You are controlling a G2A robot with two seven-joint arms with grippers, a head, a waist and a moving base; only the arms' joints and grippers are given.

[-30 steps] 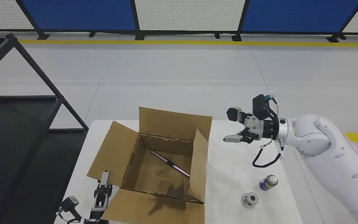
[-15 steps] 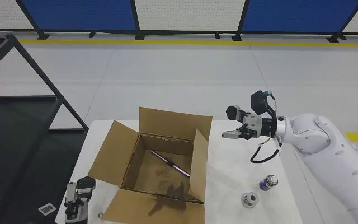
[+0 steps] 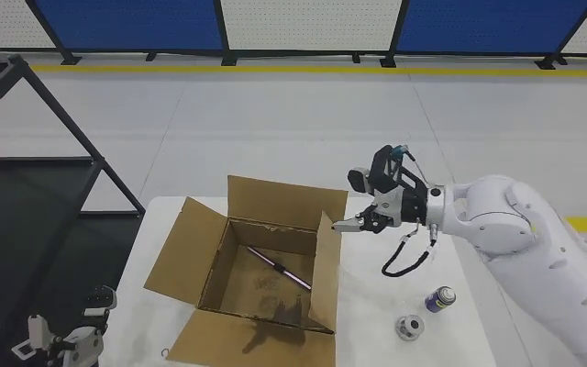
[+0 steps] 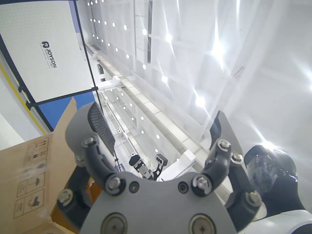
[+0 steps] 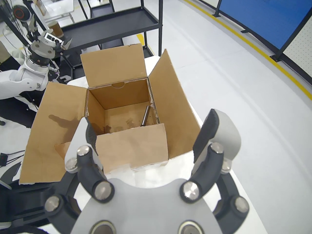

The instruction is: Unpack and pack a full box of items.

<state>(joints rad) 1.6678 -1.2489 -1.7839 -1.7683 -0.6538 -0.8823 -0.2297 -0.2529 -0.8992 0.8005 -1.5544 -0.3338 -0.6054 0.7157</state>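
Observation:
An open cardboard box stands on the white table, flaps spread. A thin metal rod lies slantwise on its floor, and the right wrist view shows the rod leaning in a corner of the box. My right gripper is open and holds nothing, level with the box's upright right flap and just above its top edge. My left gripper is off the table's front left corner, open with nothing in it; the left wrist view has this gripper pointing up, beside a box flap.
A small purple bottle and a round metal part stand on the table's right front. A dark metal shelf rack is to the left of the table. Bare tabletop lies between the box and the bottle.
My right gripper has moved left, from over the open table to the box's right flap. My left gripper has drawn away from the box's front left flap, off past the table corner.

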